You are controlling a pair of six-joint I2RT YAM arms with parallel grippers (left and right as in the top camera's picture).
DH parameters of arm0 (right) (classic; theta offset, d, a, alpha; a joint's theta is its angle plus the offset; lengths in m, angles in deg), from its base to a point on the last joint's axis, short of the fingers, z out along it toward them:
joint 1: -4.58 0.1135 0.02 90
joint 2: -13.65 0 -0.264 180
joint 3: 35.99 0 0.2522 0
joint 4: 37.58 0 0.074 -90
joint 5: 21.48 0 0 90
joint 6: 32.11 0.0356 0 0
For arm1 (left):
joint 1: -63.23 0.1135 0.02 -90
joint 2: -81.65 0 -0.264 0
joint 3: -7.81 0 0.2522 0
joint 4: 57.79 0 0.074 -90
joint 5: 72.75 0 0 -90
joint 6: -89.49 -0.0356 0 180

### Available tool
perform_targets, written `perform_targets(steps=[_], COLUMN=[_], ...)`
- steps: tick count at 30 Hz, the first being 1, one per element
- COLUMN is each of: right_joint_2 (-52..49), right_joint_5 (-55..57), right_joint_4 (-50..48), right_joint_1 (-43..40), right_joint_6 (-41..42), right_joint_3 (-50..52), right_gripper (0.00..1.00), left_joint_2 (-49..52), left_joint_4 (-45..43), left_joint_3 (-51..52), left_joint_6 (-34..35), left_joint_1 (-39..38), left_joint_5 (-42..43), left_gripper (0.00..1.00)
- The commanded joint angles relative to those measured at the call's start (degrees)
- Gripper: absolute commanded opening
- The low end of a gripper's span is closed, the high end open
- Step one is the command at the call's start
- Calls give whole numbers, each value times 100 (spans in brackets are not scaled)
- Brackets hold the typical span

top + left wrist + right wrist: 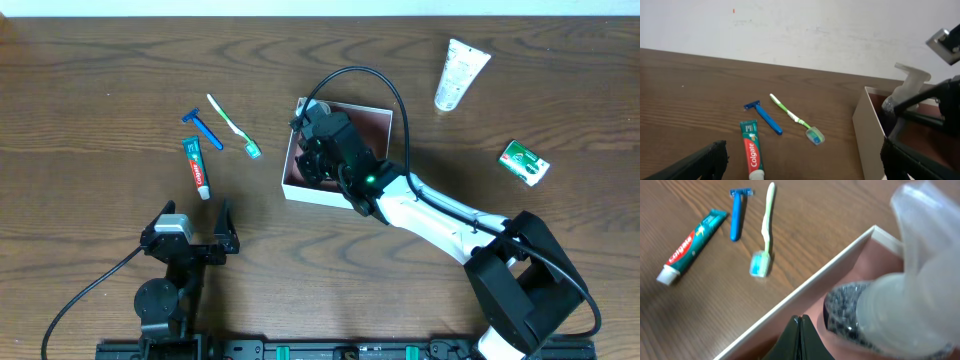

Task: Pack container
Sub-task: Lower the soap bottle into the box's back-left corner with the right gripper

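container (305,190) beneath closed right gripper (800,326); left gripper (197,212) well apart

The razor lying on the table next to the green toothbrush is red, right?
Not quite. The razor lying on the table next to the green toothbrush is blue, not red. The left wrist view shows it clearly.

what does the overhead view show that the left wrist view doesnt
Only overhead: the white tube and the green packet, off to the right of the container. Only left wrist: the pump bottle in profile. Both: the blue razor, green toothbrush, Colgate toothpaste and the container.
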Motion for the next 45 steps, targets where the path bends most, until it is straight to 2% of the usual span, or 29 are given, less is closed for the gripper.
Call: perform_targets(steps=[1, 8, 23, 35, 45], right_joint_2=[103, 90, -52, -531, -546], right_joint_5=[55, 433, 428, 407, 334], right_joint_4=[122, 170, 140, -310, -439], right_joint_1=[-59, -129, -317, -315, -310], right_joint_6=[70, 66, 68, 114, 109], right_joint_3=[-79, -79, -79, -79, -232], right_gripper=[1, 1, 1, 1, 1], left_joint_2=[-26, -26, -26, -26, -26], left_joint_4=[219, 219, 219, 219, 219], left_joint_3=[83, 83, 83, 83, 83], left_joint_6=[-94, -94, -94, -94, -94], left_joint_1=[4, 4, 4, 4, 4], left_joint_5=[20, 20, 22, 20, 20], left_gripper=[98, 98, 98, 98, 98])
